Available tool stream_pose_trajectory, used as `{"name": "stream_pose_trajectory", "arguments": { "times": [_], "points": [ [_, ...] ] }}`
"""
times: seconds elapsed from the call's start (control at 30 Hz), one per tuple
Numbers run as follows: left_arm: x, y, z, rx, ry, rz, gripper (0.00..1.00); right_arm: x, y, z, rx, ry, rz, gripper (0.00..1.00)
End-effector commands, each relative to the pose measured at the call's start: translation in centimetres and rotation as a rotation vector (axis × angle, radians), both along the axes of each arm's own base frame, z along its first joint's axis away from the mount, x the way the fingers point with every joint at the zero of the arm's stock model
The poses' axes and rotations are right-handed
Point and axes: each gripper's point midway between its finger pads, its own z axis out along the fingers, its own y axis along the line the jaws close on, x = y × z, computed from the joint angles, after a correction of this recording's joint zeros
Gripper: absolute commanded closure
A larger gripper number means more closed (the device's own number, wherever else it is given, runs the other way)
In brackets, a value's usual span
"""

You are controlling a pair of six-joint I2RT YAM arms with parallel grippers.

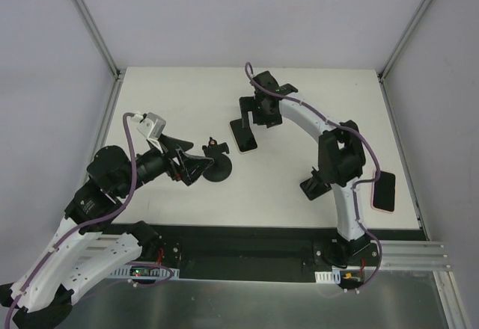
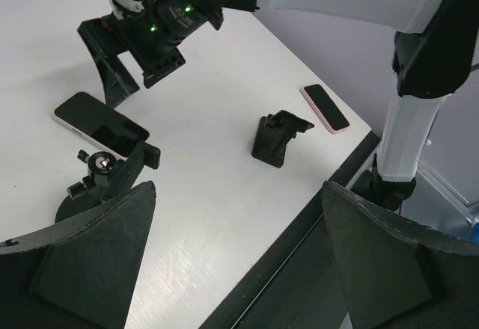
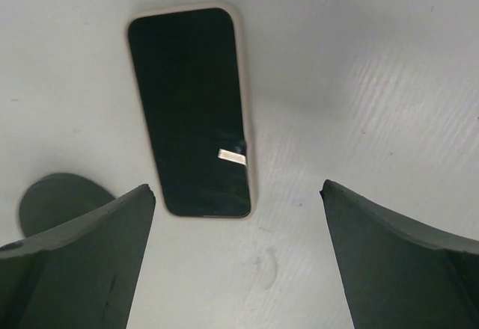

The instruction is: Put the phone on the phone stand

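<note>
The phone, in a pale cream case, is seen lying flat and screen-up on the white table, near the middle; it is not on any stand; a small bright reflection is visible on its dark screen in the right wrist view. The right gripper is held directly above the phone, with its jaws spread wide and nothing between them; both fingers are seen clear of the phone's edges, and no contact with it can be made out. Just beside the phone, toward the left arm, the round-based phone stand is placed upright on its dark disc base, with a small clamp head on top; in the left wrist view its head is seen overlapping the near corner of the phone, though whether the two touch cannot be told. The left gripper is pointed at this stand from the left, high above the table; its jaws are likewise spread wide and empty, and whether the stand is touched cannot be told. A folding phone stand is seen on the table under the right arm, well apart from the phone; a second phone in a pink case is lying flat near the table's right edge.
</note>
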Motion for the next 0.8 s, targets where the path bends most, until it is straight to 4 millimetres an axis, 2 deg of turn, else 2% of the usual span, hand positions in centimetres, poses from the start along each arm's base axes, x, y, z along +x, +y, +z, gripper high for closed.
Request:
{"name": "stream_pose_trajectory", "arguments": {
  "times": [0.0, 0.03, 0.1, 0.13, 0.27, 0.53, 0.77],
  "points": [
    [0.0, -0.2, -0.5, 0.003, 0.023, -0.002, 0.10, 0.2, -1.6, -0.6, -0.232, -0.019, 0.085, 0.04],
    [-0.1, -0.4, -0.7, 0.005, 0.030, -0.012, 0.10, 0.2, -0.9, -1.3, -0.253, -0.020, 0.114, 0.04],
    [-0.3, -0.9, -1.2, 0.011, 0.051, -0.048, 0.11, 0.6, 0.0, -0.9, -0.254, -0.044, 0.133, 0.04],
    [-0.4, -1.1, -1.4, 0.016, 0.059, -0.057, 0.11, 0.5, 0.7, -1.6, -0.259, -0.034, 0.152, 0.04],
    [-0.1, -1.6, -1.8, 0.031, 0.077, -0.073, 0.11, 0.4, 2.4, -2.3, -0.222, -0.023, 0.181, 0.04],
    [-0.4, -1.5, -1.5, 0.013, 0.083, -0.076, 0.10, 0.6, 3.0, -4.8, -0.263, 0.007, 0.195, 0.04],
    [-0.7, -1.5, -1.1, -0.003, 0.093, -0.077, 0.10, 0.4, 4.0, -5.9, -0.264, 0.031, 0.227, 0.04]
  ]
}}
